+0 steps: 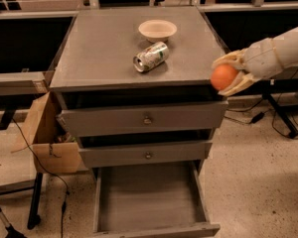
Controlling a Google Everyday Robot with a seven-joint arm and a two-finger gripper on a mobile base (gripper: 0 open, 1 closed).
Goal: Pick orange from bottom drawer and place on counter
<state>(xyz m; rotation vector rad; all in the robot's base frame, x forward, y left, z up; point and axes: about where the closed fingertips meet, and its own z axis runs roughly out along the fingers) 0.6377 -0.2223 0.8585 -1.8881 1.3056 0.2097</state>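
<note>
The orange (223, 77) is a small round fruit held in my gripper (230, 74), whose pale fingers are shut around it. The gripper hangs at the right front corner of the counter (99, 48), about level with its edge. The arm reaches in from the right. The bottom drawer (149, 196) is pulled open below, and its grey floor is bare.
A beige bowl (157, 29) and a soda can (150, 56) lying on its side sit on the counter. Two knobbed drawers (147, 119) are slightly ajar. An open cardboard box (47, 138) stands left of the cabinet. Cables and a stand leg (278, 115) lie at right.
</note>
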